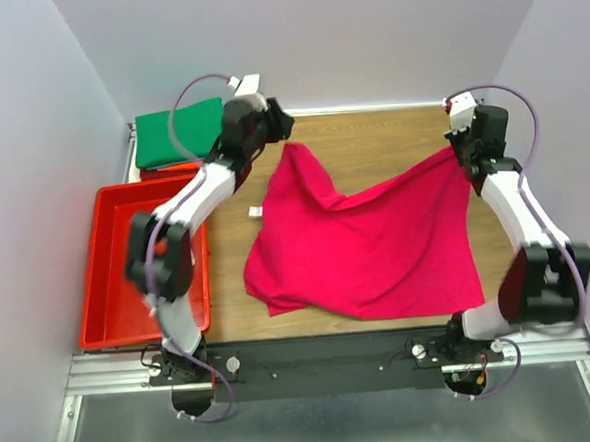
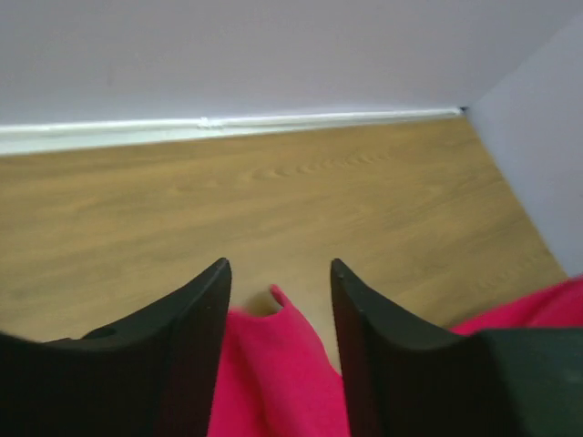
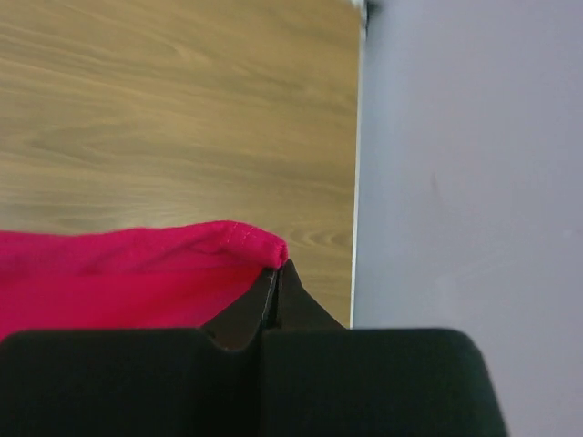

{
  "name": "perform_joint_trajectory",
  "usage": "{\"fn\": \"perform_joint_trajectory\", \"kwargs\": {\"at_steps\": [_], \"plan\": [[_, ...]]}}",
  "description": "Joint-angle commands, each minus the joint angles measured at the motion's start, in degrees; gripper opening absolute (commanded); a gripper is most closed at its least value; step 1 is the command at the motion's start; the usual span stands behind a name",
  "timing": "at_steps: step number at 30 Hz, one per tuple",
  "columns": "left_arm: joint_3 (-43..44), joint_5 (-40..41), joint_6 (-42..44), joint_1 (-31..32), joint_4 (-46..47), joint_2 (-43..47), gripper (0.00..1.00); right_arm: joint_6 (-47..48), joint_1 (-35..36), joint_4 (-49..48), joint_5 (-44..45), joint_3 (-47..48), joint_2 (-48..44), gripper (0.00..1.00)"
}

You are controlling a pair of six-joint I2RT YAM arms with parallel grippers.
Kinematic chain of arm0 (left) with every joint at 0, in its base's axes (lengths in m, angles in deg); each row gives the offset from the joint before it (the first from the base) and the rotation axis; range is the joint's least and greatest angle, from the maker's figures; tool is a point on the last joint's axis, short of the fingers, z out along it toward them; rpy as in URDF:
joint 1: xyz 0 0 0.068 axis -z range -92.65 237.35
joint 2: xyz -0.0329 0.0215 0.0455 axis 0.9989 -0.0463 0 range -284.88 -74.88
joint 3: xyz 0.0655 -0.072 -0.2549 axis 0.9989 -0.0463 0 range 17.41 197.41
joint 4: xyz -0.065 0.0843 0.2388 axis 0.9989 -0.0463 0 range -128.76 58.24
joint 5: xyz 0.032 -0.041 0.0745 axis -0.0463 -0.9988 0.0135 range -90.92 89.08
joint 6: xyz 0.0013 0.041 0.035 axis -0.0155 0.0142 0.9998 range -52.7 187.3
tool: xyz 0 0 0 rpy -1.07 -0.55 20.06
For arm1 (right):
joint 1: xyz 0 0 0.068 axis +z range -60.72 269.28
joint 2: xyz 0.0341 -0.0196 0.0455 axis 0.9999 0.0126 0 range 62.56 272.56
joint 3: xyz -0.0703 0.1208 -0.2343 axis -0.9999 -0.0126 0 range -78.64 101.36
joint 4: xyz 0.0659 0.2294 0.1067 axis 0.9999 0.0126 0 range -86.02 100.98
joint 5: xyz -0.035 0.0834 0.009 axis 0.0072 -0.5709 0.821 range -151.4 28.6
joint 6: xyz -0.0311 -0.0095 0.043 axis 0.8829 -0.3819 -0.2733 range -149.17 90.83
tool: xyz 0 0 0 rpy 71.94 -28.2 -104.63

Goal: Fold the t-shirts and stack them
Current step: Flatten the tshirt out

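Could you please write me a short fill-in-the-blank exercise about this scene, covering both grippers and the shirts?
1. The right gripper is ___ on a hem of the magenta t-shirt.
2. The left gripper is ___, not clamped on the cloth lying below its fingers.
3. The folded t-shirt on top of the pile beyond the red tray is ___ in colour.

Missing words: shut; open; green.

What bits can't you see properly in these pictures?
- Top view: the green shirt covers whatever lies beneath it.
- Top view: the white speck beside the pink shirt is too small to name.
- Left wrist view: the pink shirt is blurred between the fingers; touching unclear.
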Motion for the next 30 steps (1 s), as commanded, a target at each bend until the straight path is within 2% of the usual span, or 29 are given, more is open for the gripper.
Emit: {"fn": "perform_joint_trajectory", "kwargs": {"at_steps": [1,2,3,4,6,9,12,13,15,19,22,23,30], "plan": [[21.98,-2.98,4.3,-3.12,-18.26,-14.41,0.66,-4.36,-6.85,-10.94,2.5,3.83,5.88,0.31],[24.81,-2.9,5.88,-3.04,-20.56,-14.95,0.67,-4.18,-7.56,-10.94,1.71,3.48,6.41,0.49],[23.53,-2.72,7.98,-2.95,-20.41,-14.08,0.67,-3.66,-8.17,-10.94,0.66,0.35,5.54,0.63],[18.73,-2.29,8.79,-2.95,-19.36,-10.33,0.67,-2.52,-8.35,-10.94,-0.05,-1.34,4.58,0.81],[13.87,-1.93,11.07,-2.86,-16.37,-3.92,0.67,-2.25,-9.23,-10.94,-3.56,-4.94,1.25,0.89],[7.71,-3.51,13.44,-2.77,-19.78,1.81,0.67,-0.49,-9.32,-6.48,-11.99,-10.4,-2.72,0.99],[-0.01,-5.62,13.28,-2.34,-23.47,5.42,0.65,2.14,-9.41,1.61,-23.12,-11.55,-4.84,1.0],[-1.95,-5.8,12.49,-2.07,-24.44,7.35,0.64,3.02,-9.32,7.81,-25.87,-11.29,-4.58,1.0],[-7.57,-5.54,10.04,-1.72,-27.43,9.9,0.63,4.78,-9.32,13.99,-29.22,-11.55,-4.05,1.0],[-16.89,-9.31,8.01,0.21,-28.23,13.87,0.6,6.45,-9.41,18.41,-29.24,-15.32,-5.19,0.99],[-22.35,-11.51,6.86,2.93,-27.53,15.62,0.55,8.29,-9.67,21.92,-28.89,-17.6,-5.63,0.94],[-24.01,-11.51,6.42,6.51,-27.18,15.81,0.54,9.6,-9.67,23.59,-28.89,-18.66,-5.54,0.89],[-26.84,-10.99,5.81,10.94,-25.42,11.07,0.5,11.46,-9.76,26.33,-26.96,-21.66,-2.47,0.82]]}}
